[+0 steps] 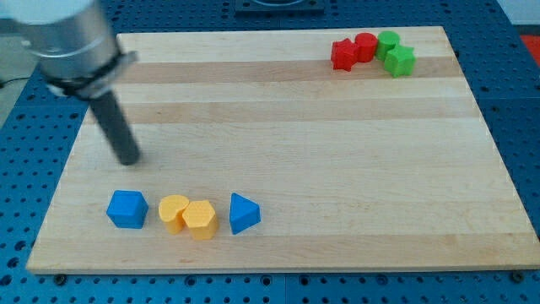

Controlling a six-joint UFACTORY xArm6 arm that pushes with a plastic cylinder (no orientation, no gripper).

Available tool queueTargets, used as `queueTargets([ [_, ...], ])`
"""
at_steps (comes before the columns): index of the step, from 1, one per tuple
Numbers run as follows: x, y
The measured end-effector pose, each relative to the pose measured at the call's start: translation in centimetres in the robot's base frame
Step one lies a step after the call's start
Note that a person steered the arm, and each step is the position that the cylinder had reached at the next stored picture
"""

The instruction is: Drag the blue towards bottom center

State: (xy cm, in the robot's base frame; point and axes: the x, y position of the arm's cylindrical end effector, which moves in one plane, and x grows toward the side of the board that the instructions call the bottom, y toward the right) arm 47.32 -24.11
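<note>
Along the board's [278, 135] bottom edge sit a blue cube [127, 209], two touching yellow blocks [188, 216] and a blue triangular block [243, 214]. My tip [129, 159] stands low behind the cube, apart from it — it is a bare rod with nothing to open or close. At the view's top right cluster two red [353, 50] and two green blocks [396, 52].

surface: pale wooden board [295, 127], visible plank seams | underneath: blue perforated table [515, 127] poking out on all sides | light: pretty even, soft shadows
</note>
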Motion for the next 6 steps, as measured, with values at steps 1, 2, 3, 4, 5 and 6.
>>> queueTargets([
  [1,6.8,-1.7],
  [2,7.5,1.4],
  [3,7.3,5.9],
  [4,8.0,8.7],
  [5,8.0,10.9],
  [6,8.1,13.4],
])
